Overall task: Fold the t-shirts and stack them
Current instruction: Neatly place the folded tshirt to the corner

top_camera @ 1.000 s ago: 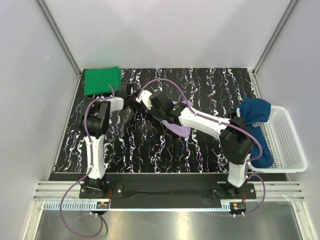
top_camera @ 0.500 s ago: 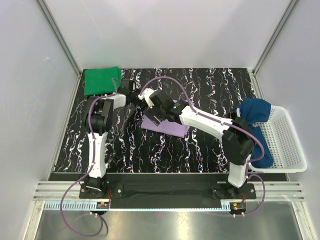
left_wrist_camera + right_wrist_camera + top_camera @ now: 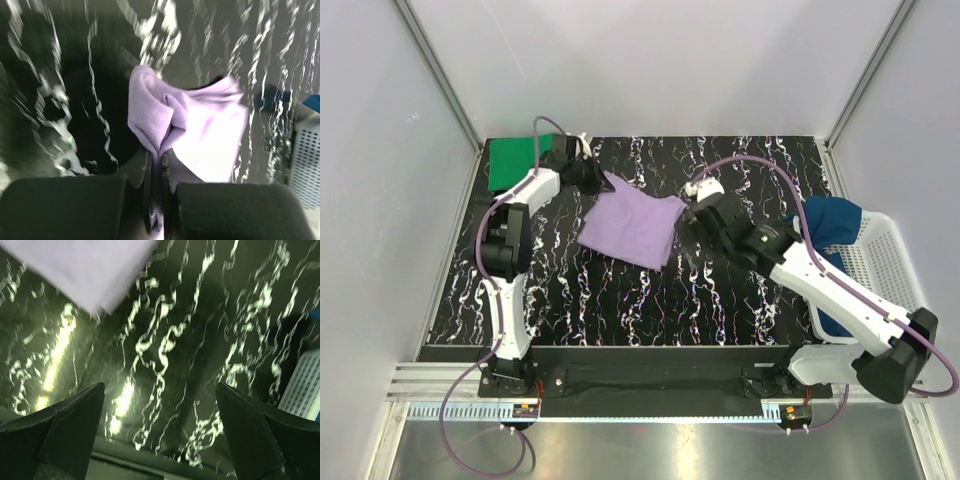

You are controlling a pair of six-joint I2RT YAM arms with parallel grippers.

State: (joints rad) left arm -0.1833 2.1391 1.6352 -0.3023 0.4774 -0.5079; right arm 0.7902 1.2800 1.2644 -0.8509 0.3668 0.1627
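The lavender t-shirt [image 3: 632, 228] lies spread on the black marbled table [image 3: 720, 300], its back-left corner lifted. My left gripper [image 3: 597, 179] is shut on its back-left corner; in the left wrist view the gripper [image 3: 159, 156] pinches a bunched fold of the lavender t-shirt [image 3: 200, 130]. My right gripper [image 3: 687, 222] stands open just right of the shirt, nothing between its fingers. In the right wrist view the gripper [image 3: 157, 390] hangs over bare table, with the lavender t-shirt [image 3: 85, 265] at upper left. The green t-shirt [image 3: 510, 160] lies folded at the back-left corner. The dark blue t-shirt [image 3: 830, 222] drapes over the basket.
A white mesh basket [image 3: 895, 280] stands at the table's right edge and shows in both wrist views: basket [image 3: 305, 150], basket [image 3: 305, 385]. White enclosure walls close in the table on three sides.
The right gripper opened, let go of the lavender t-shirt and drew back to the right. The left gripper shut on the shirt's corner and shifted toward the back left; that corner is now lifted.
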